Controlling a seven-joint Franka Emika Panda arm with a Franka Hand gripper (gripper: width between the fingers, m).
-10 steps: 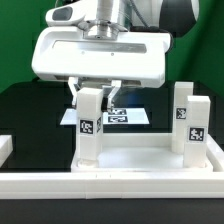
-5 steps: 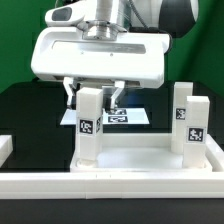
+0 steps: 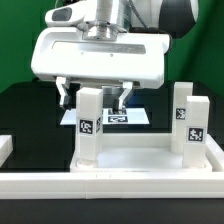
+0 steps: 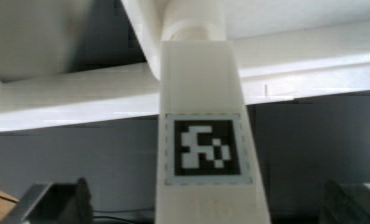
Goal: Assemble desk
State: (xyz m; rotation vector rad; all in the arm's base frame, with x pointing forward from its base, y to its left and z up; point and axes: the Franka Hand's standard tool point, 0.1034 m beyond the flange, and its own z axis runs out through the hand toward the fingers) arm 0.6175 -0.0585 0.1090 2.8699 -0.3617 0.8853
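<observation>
The desk panel (image 3: 135, 158) lies flat, white, with a raised rim. A white square leg (image 3: 90, 125) with a black-and-white tag stands upright in its corner at the exterior view's left. Two more tagged legs (image 3: 187, 125) stand at the right. My gripper (image 3: 96, 95) hangs over the left leg, open, with a finger on each side of its top and a gap to each. In the wrist view the leg (image 4: 203, 110) fills the middle, and the dark fingers (image 4: 57, 205) stand clear of it at both sides of my gripper (image 4: 208, 205).
The marker board (image 3: 128, 117) lies on the black table behind the panel. A long white rail (image 3: 110, 187) runs along the front, with a shorter piece (image 3: 5, 148) at the left edge. A green backdrop stands behind.
The fingers have spread apart from the left leg's top and let go of it. The leg stays upright in place.
</observation>
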